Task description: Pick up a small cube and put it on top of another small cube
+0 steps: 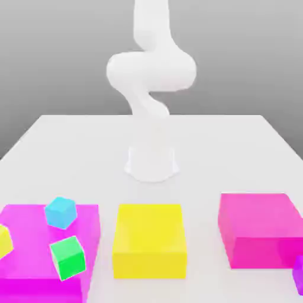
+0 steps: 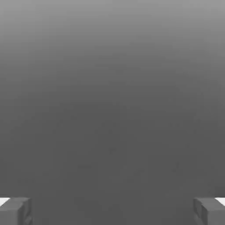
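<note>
Grey backdrop, white tabletop (image 1: 71, 148). Arm base (image 1: 151, 161) at mid-table. Along the near edge: large pink block (image 1: 35, 260) by the near corner at the exterior view's left, yellow block (image 1: 149, 239) in the middle, second pink block (image 1: 260, 228) toward the other corner. Cyan cube (image 1: 61, 212) and green cube (image 1: 67, 257) over the first pink block, yellow cube (image 1: 3, 241) at its edge. Purple cube (image 1: 299, 273) beside the second pink block. Gripper (image 2: 112, 211) spread wide, holding nothing
</note>
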Controlling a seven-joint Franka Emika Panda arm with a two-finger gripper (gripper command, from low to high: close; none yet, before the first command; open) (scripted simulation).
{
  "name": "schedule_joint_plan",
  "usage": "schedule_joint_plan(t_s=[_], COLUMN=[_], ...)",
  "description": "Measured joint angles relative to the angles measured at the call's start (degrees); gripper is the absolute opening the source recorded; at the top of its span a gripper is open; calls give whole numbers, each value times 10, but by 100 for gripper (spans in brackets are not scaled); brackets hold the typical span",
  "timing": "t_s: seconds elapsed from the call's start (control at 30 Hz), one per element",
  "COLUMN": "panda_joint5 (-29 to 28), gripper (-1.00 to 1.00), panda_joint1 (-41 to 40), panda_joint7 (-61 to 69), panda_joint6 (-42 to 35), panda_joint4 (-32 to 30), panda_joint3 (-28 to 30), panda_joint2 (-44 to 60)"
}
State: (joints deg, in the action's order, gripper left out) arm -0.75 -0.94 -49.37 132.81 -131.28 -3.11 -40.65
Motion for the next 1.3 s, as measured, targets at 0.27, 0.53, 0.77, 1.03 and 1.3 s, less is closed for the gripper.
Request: schedule_joint_plan(t_s=[0.27, 0.53, 0.77, 1.03, 1.3], panda_joint5=[-43, -115, -176, -190, -233], gripper=[0, 0, 0, 0, -100], panda_joint1=[-23, -18, 31, 98, 145], panda_joint7=[-128, -275, -401, -508, -556], panda_joint6=[34, 66, 92, 133, 197], panda_joint4=[16, 32, 47, 60, 81], panda_joint3=[-102, -180, -206, -215, -172], panda_joint2=[167, 334, 482, 636, 736])
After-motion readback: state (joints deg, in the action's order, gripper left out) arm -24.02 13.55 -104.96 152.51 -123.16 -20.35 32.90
